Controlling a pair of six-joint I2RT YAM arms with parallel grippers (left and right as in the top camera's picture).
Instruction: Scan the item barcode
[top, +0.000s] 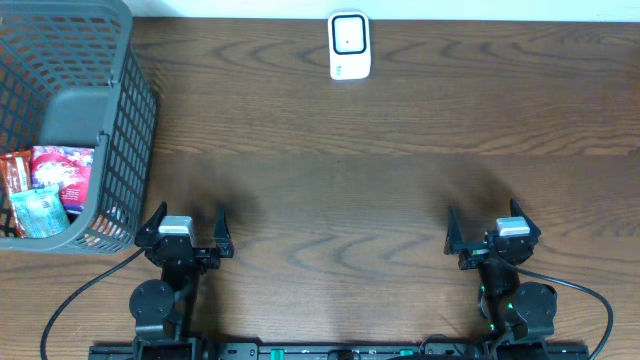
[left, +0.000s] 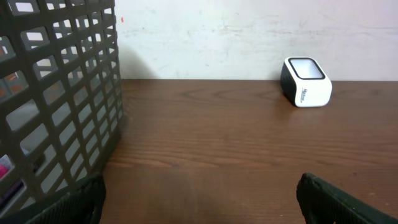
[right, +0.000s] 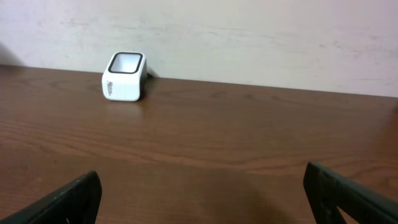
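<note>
A white barcode scanner (top: 349, 46) with a dark window stands at the table's far edge; it also shows in the left wrist view as the scanner (left: 306, 82) and in the right wrist view as the scanner (right: 125, 77). Snack packets (top: 45, 187), red and teal, lie inside the grey basket (top: 120, 90) at the left. My left gripper (top: 186, 226) rests open near the front edge, just right of the basket, nothing between its fingers. My right gripper (top: 490, 232) is open too, near the front right, holding nothing.
The mesh wall of the basket (left: 56, 93) fills the left side of the left wrist view, close to the left finger. A pale wall runs behind the table's far edge. Black cables trail from both grippers at the front.
</note>
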